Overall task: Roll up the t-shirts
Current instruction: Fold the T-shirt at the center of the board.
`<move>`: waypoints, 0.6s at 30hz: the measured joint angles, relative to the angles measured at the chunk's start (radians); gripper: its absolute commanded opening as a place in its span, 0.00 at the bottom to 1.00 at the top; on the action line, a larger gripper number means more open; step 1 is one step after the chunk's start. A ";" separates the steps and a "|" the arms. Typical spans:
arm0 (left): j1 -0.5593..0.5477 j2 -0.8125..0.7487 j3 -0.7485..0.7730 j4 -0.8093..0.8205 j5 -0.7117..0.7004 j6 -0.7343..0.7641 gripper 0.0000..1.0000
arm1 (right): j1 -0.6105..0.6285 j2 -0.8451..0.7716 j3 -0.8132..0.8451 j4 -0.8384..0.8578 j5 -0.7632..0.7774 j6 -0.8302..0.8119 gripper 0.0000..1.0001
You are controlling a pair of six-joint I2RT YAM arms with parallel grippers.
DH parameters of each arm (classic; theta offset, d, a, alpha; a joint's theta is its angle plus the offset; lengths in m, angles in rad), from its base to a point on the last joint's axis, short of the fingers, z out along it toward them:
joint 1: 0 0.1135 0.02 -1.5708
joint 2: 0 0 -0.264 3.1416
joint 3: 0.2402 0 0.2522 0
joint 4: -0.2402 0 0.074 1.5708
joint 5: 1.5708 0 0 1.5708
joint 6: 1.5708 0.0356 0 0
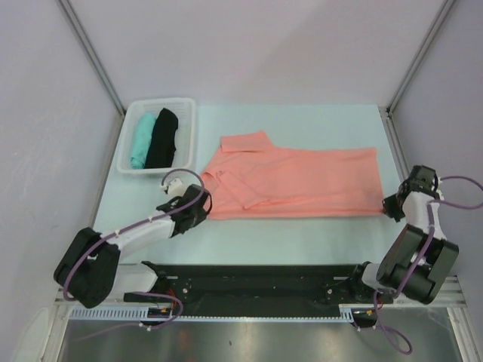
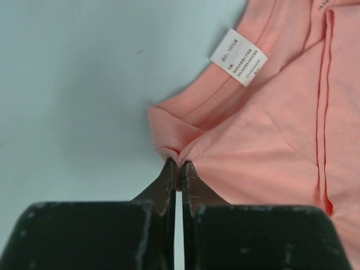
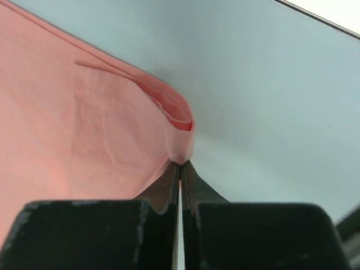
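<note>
- Your left gripper (image 2: 179, 167) is pinching the shirt (image 1: 294, 181) at its near collar corner, and your right gripper (image 3: 180, 164) is pinching the near hem corner. Both jaws are clamping thin cloth.
- The shirt is lying flat across the table (image 1: 302, 234), folded lengthwise.
- You are risking slip-out: each pinch is catching only an edge.
- You are risking a skewed roll if the arms are moving unevenly.

A shirt (image 1: 294, 181) lies on the table (image 1: 302, 234). Behind-left stands a bin (image 1: 155, 173) — two more shirts (image 1: 161, 139) in it, side by side.
</note>
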 measured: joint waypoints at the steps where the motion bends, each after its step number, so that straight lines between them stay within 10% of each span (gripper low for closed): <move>1: -0.019 -0.034 -0.027 -0.026 -0.010 -0.031 0.00 | -0.025 -0.040 -0.028 -0.028 -0.005 -0.006 0.00; 5: -0.083 -0.187 -0.110 -0.119 -0.045 -0.147 0.08 | -0.083 -0.178 -0.095 -0.117 -0.022 -0.024 0.33; 7: -0.097 -0.257 -0.143 -0.163 -0.067 -0.178 0.50 | -0.079 -0.218 -0.100 -0.133 -0.018 -0.023 0.51; 9: -0.097 -0.328 -0.172 -0.209 -0.085 -0.188 0.68 | -0.071 -0.245 -0.100 -0.131 -0.020 -0.028 0.53; 18: -0.097 -0.534 -0.148 -0.237 -0.103 -0.024 0.42 | 0.180 -0.377 -0.060 -0.096 -0.025 -0.058 0.52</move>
